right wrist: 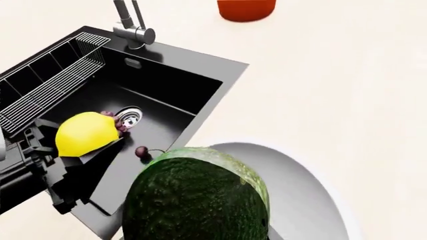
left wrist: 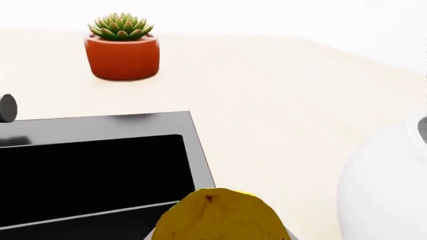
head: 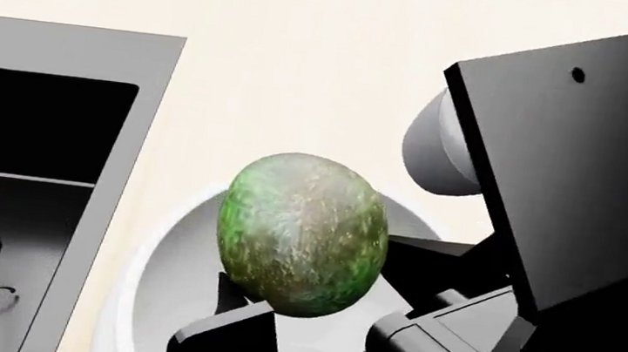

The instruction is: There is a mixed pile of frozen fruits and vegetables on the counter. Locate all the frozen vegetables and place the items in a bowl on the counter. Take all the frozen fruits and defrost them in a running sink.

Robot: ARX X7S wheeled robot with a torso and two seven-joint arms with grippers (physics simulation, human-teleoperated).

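My right gripper (head: pixel 312 312) is shut on the mottled green oval (head: pixel 302 234), holding it above the mouth of the white bowl (head: pixel 154 256). In the right wrist view the oval (right wrist: pixel 193 200) fills the foreground over the bowl (right wrist: pixel 300 200). Over the black sink (right wrist: pixel 167 85), my left gripper (right wrist: pixel 73 145) is shut on the yellow lemon (right wrist: pixel 83 132). The lemon (left wrist: pixel 220 215) hides the left fingers in the left wrist view. On the basin floor lie a dark red cherry (right wrist: pixel 141 151) and, by the drain (right wrist: pixel 129 116), a pink cluster (right wrist: pixel 123 128), partly hidden behind the lemon.
A silver faucet (right wrist: pixel 133 25) stands at the sink's back rim, and a wire rack (right wrist: pixel 53 80) sits along one side of the basin. An orange plant pot (left wrist: pixel 122 50) with a succulent stands on the pale counter (left wrist: pixel 280 100) beyond the sink.
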